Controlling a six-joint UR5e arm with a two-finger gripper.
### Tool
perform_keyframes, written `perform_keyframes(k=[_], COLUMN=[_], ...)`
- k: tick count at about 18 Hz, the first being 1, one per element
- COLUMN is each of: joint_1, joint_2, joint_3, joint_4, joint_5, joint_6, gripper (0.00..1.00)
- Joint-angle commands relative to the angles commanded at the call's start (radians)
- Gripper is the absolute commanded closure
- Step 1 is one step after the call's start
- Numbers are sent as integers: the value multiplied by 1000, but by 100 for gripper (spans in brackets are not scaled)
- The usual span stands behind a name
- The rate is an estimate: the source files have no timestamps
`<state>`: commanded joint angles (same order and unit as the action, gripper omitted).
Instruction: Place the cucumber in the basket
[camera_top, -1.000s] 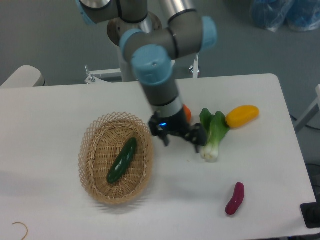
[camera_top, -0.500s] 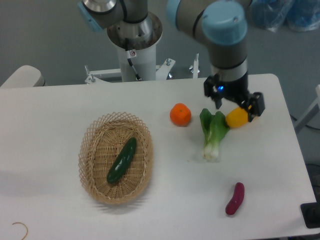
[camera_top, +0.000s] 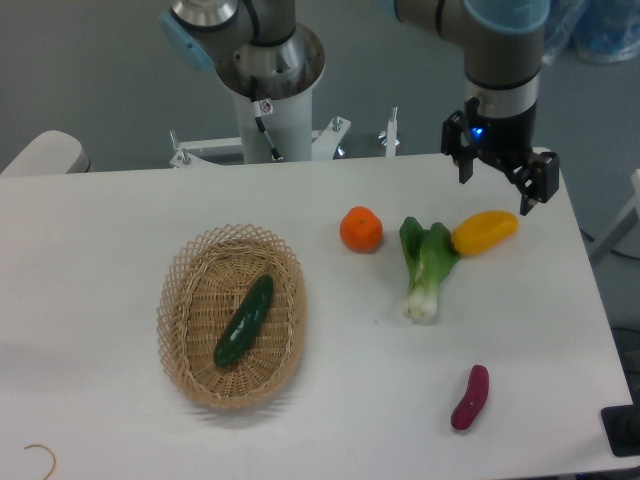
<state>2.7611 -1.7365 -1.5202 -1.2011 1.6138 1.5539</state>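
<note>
One cucumber (camera_top: 244, 320) lying diagonally in basket (camera_top: 180, 300), long axis lower-left to upper-right; tool (camera_top: 498, 186) fingers apart, empty

One basket (camera_top: 180, 330) sits on the table with one cucumber (camera_top: 244, 320) in it. Outside it lie one orange (camera_top: 361, 229), one bok choy (camera_top: 426, 265), one yellow pepper (camera_top: 485, 232) and one purple eggplant (camera_top: 470, 397).

Single fixed view, high, facing arm base across table (camera_top: 120, 220).
</note>
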Motion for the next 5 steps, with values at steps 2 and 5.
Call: perform_keyframes(k=[2,5], joint_1=[26,34], joint_2=[0,-2], joint_3=[0,-2], joint_4=[0,2], joint_5=[0,-3], joint_6=[31,43], gripper=[0,0])
